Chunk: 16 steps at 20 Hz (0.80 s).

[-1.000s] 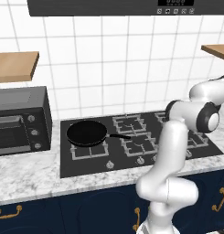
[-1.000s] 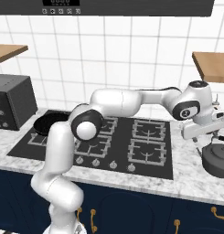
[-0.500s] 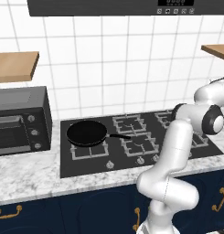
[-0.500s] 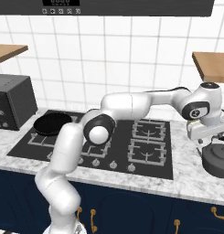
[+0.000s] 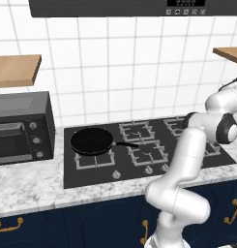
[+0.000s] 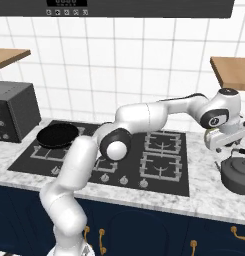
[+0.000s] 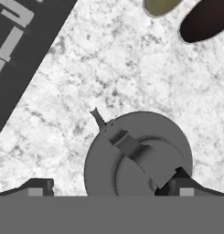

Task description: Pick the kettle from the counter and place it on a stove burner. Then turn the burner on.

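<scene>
Stretching far to the right, the white arm [image 5: 187, 160] rises from the near right of the left base view and bends out past the cooktop's [image 5: 91, 174] right end. A black frying pan [image 5: 92, 141] sits on the left rear burner [image 5: 91, 157]; a dark toaster oven [image 5: 21, 127] stands on the counter [image 5: 28, 186] at left, under a wooden shelf [image 5: 16, 70].

From the right base view, the arm reaches across the cooktop, and its gripper [image 6: 225, 142] hangs just above the grey kettle [image 6: 239, 173], which rests on the marble counter to the right of the burners [image 6: 161, 165]. Whether the fingers touch the kettle cannot be told from this side.

Looking down from the hand view, the kettle fills the lower middle, its short spout [image 7: 98, 118] pointing up-left and its handle [image 7: 141, 155] running diagonally across the lid. The two fingertips [image 7: 38, 186] stand wide apart at the bottom, one left of the kettle over bare marble, the other at the kettle's right side; they grip nothing. Two rounded objects, one olive [image 7: 160, 5] and one dark [image 7: 205, 19], stand at the far edge.
</scene>
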Motion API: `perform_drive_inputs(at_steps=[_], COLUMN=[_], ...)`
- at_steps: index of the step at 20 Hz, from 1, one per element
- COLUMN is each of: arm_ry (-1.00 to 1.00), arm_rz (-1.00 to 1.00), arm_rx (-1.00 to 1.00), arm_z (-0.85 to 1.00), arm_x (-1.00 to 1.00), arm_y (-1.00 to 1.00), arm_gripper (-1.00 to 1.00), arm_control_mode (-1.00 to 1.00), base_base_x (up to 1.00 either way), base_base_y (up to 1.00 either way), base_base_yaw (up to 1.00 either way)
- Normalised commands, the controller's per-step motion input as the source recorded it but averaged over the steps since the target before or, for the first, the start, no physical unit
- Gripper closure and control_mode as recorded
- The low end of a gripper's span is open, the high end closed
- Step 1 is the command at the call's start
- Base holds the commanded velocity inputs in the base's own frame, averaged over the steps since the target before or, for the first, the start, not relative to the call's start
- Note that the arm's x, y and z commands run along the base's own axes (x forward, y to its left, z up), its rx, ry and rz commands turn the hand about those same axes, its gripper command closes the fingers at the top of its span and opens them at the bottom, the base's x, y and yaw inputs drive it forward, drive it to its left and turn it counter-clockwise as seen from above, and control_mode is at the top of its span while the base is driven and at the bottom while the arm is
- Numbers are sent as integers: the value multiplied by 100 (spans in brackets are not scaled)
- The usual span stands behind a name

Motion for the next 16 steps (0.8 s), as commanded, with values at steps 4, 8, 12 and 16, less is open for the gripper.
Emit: perform_drive_inputs(at_steps=[4, 8, 12, 16], arm_ry=[3, 7, 7, 3], arm_rz=[9, 9, 6, 3], arm_rx=[0, 0, 0, 0], arm_z=[-17, -14, -6, -10], arm_x=[32, 16, 0, 0], arm_y=[-9, -22, -22, -13], arm_gripper=[-100, -100, -100, -100], arm_control_mode=[-100, -100, -100, -100], base_base_x=[0, 0, 0, 0], base_base_y=[0, 0, 0, 0], base_base_yaw=[0, 0, 0, 0])
